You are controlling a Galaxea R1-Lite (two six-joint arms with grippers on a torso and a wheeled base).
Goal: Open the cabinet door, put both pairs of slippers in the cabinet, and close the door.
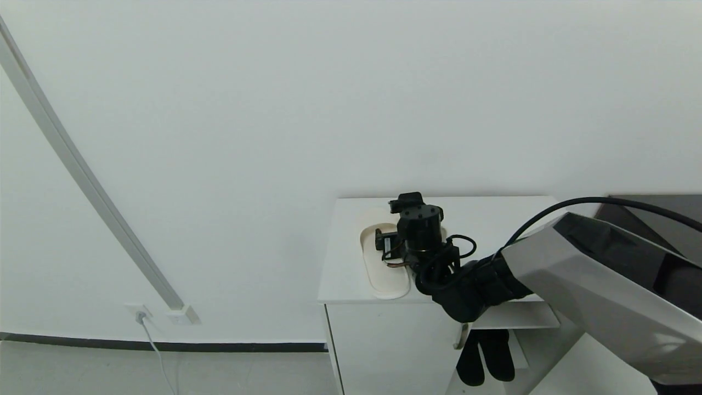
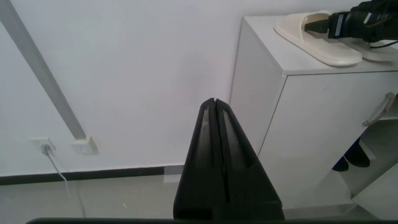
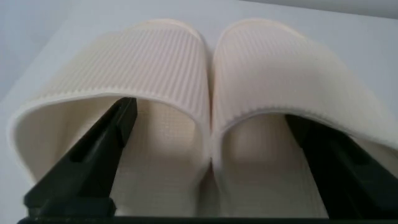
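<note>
Right gripper [image 3: 208, 113] spread, one finger sitting inside each of cream slippers [image 3: 165, 68], adjoining strap walls lying between fingers. Left gripper [image 2: 214, 149] pressed together, hanging low, well apart from cabinet side. Cream pair lying side by side on cabinet top [image 1: 343, 263], near ends almost touching 6 o'clock edge.

Risks:
- squeeze catching one strap only, other slipper sliding off that edge
- soft straps folding, grip slipping

Black slippers [image 1: 485, 356] standing in open compartment, 5 o'clock below; cream pair possibly snagging shelf [image 1: 515, 317] going in.

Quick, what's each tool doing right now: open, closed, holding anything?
Left tool: closed, holding nothing.
Right tool: open, its tips inside the two cream slippers, nothing clamped yet.
</note>
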